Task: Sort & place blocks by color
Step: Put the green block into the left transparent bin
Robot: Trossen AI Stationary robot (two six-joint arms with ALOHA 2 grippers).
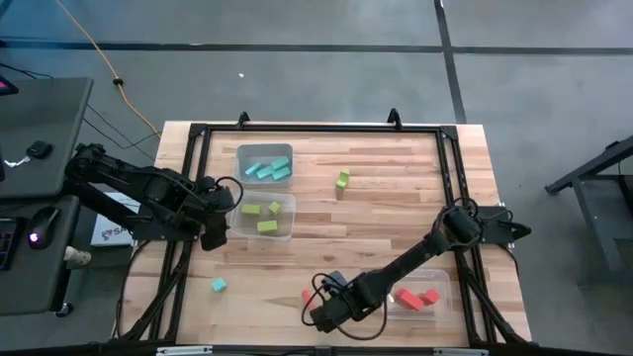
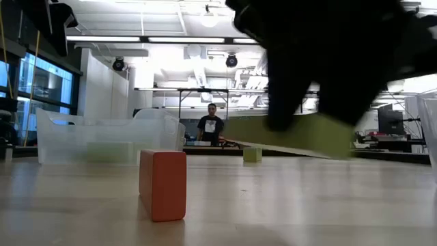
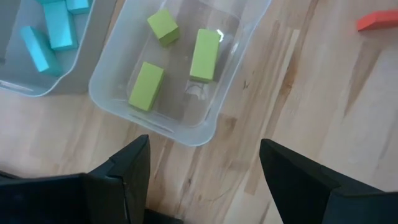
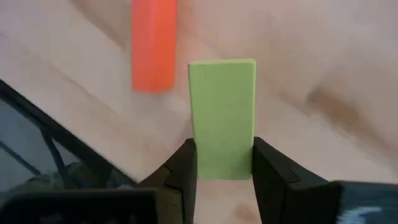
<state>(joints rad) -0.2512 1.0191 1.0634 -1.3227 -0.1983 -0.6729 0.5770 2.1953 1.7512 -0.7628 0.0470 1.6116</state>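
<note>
Green block (image 4: 222, 118) pinched in right gripper (image 4: 222, 167) near table's front edge, beside red block (image 4: 153, 43). Shallow end-grip; could twist loose or drop. Left gripper (image 3: 202, 171) open by green bin (image 3: 106, 102).

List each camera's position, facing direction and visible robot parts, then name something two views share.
High: overhead, facing down; both arms, table.
Low: table height, facing the room; dark arm above, red block.
Left wrist: over green bin; open left tool.
Right wrist: right tool gripping green bar.
Shared: the red block, in low and right wrist views.
</note>
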